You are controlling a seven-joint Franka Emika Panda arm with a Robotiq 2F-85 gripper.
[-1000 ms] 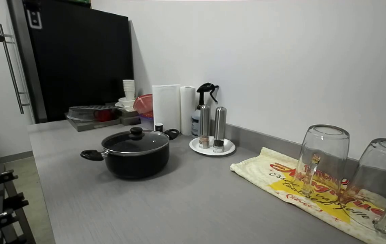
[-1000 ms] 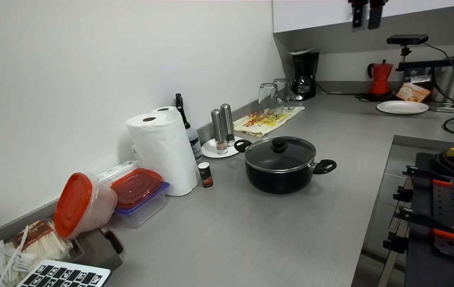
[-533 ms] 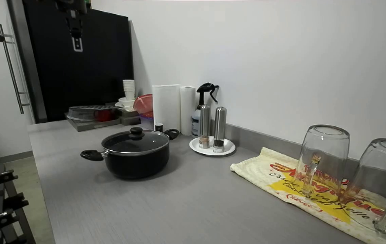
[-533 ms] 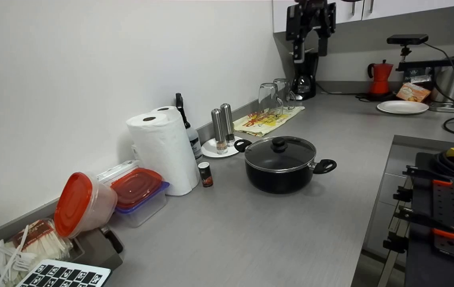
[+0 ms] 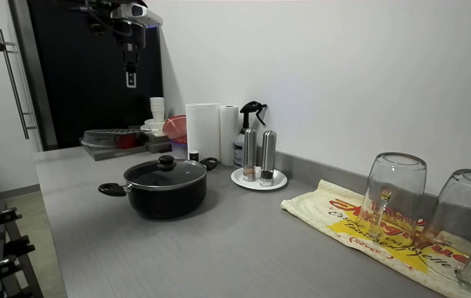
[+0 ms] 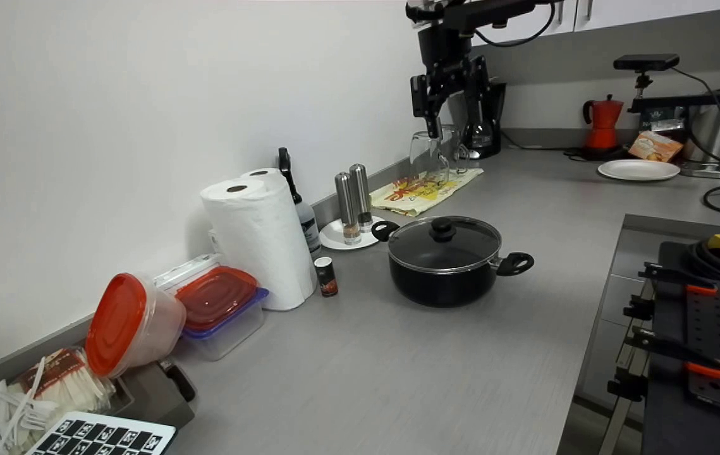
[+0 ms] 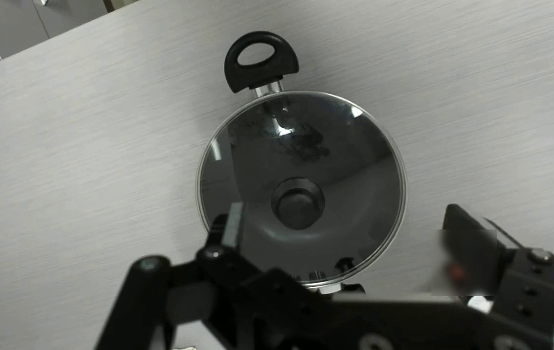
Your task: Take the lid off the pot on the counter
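The black pot stands on the grey counter in both exterior views. The glassy lid with its black centre knob sits flat on the pot. In the wrist view the lid is seen from above, with one pot handle at the top. My gripper hangs in the air well above the counter, pointing down. In the wrist view the gripper is open and empty, its fingers wide apart. The left finger overlaps the lid's left part; the right finger shows beyond the lid's right rim.
Two metal mills on a white plate, paper towel rolls and a spray bottle stand along the wall. Upturned glasses stand on a patterned cloth. Plastic containers and a small shaker are also there.
My gripper has come down from the upper edge, moving right in an exterior view and left in an exterior view. The pot and lid have not moved.
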